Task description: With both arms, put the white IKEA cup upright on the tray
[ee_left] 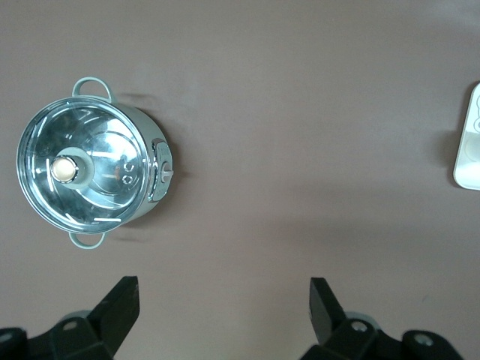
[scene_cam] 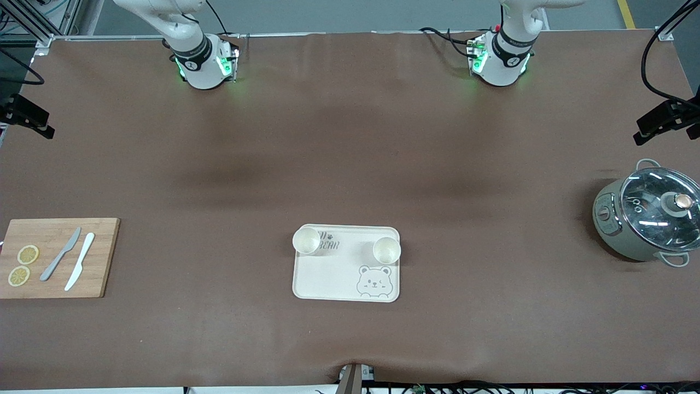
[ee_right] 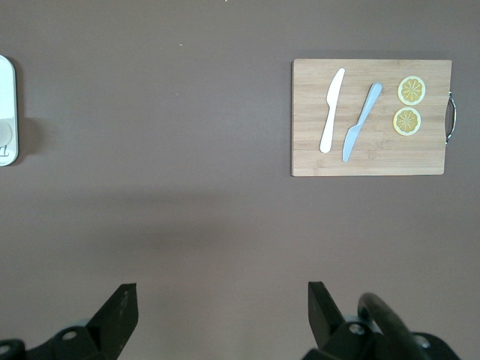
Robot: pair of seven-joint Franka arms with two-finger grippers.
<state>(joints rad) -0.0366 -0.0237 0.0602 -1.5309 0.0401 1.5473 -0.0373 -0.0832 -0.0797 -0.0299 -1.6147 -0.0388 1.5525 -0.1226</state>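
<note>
The cream-white tray point(scene_cam: 328, 276) with the bear drawing lies in the middle of the table, near the front camera. Two white cups stand upright on its edge nearest the arms, one point(scene_cam: 306, 240) at the right arm's end and one point(scene_cam: 386, 249) at the left arm's end. Both arms are drawn back and up, with their bases point(scene_cam: 197, 54) point(scene_cam: 506, 52) and grippers showing in the front view. My left gripper point(ee_left: 223, 300) is open and empty, high over bare table between the pot and the tray's edge point(ee_left: 469, 142). My right gripper point(ee_right: 222, 304) is open and empty, high over bare table between the tray's edge point(ee_right: 4, 97) and the cutting board.
A grey-green pot with a glass lid point(scene_cam: 648, 213) point(ee_left: 86, 172) stands at the left arm's end. A wooden cutting board point(scene_cam: 101, 257) point(ee_right: 307, 112) with two knives and two lemon slices lies at the right arm's end. My black grippers hang above both table ends.
</note>
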